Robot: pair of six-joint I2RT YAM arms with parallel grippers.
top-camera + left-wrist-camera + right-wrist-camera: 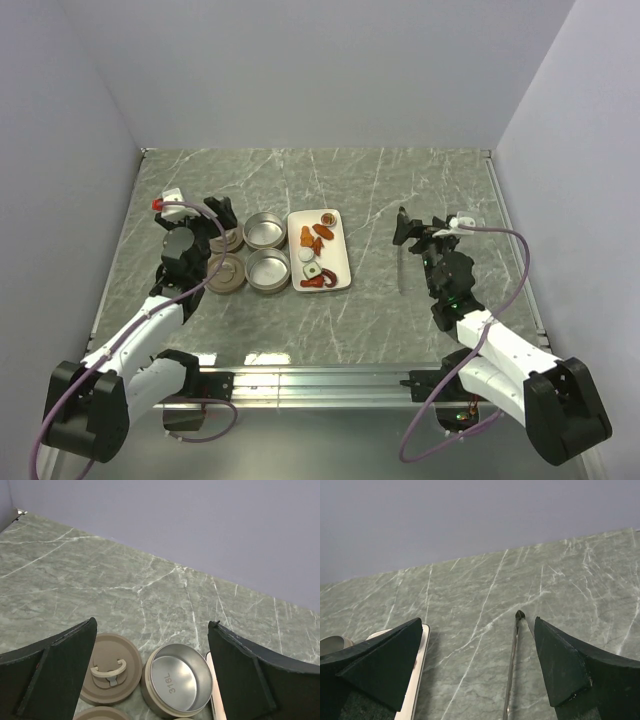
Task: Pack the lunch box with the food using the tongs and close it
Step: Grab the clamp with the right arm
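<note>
A grey-green, white-veined marble table top (350,190) lies under soft, even light; plain pale lavender walls (320,70) enclose it on three sides; a metal rail (320,378) edges its near side.

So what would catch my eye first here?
Probably the white tray mid-table, dotted with orange and red food. Just left of it sit two open round tins with their lids alongside, and silver tongs lie right of the tray, below the open right pincer.

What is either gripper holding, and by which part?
Nothing. The left gripper and right gripper are both open; the tongs lie loose on the table.
</note>
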